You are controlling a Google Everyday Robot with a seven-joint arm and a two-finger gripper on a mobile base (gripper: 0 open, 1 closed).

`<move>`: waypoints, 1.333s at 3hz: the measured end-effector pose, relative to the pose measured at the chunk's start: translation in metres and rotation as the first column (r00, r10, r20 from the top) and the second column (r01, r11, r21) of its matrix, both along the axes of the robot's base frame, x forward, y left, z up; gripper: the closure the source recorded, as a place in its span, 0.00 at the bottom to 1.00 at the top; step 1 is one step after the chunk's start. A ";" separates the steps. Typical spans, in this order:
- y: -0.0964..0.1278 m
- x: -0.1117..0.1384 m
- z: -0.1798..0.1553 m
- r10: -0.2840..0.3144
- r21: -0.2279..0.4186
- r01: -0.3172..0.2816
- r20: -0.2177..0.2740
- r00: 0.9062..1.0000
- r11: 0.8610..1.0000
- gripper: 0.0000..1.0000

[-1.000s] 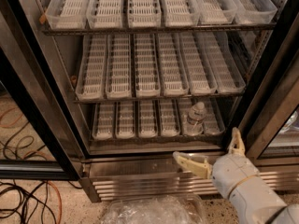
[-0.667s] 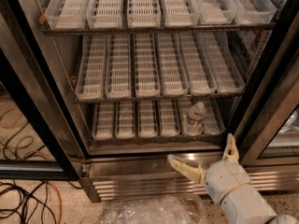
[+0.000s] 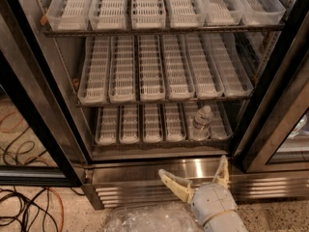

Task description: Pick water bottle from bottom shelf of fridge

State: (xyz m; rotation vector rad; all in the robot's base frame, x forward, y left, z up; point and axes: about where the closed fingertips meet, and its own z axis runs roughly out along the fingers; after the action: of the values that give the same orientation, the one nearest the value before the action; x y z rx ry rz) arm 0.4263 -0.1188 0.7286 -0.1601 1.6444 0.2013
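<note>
Gripper (image 3: pixel 192 169) hangs wide open at lower centre-right, below the fridge (image 3: pixel 120 173) sill, so I'd call this the approach. Water bottle (image 3: pixel 202 123) stands right of centre on the bottom shelf (image 3: pixel 145 125). Next up: rise, line up, reach in.

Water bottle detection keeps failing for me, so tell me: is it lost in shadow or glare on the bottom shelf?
Camera view: the water bottle stands in dimmer light on the bottom shelf than the upper trays get, but its white cap shows plainly; camera view again: glare streaks the fridge along its steel sill, just above the open pincer, low before the grille.
</note>
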 end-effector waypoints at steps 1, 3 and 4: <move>0.000 0.000 0.000 0.000 0.000 0.000 0.000 1.000 1.000 0.00; -0.005 0.019 -0.043 -0.085 -0.063 0.088 0.058 0.995 0.994 0.00; -0.008 0.025 -0.059 -0.101 -0.090 0.113 0.128 0.987 0.990 0.00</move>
State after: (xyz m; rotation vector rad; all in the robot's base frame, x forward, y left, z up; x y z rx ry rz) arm 0.4509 -0.1272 0.6695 -0.1546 1.5352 0.0290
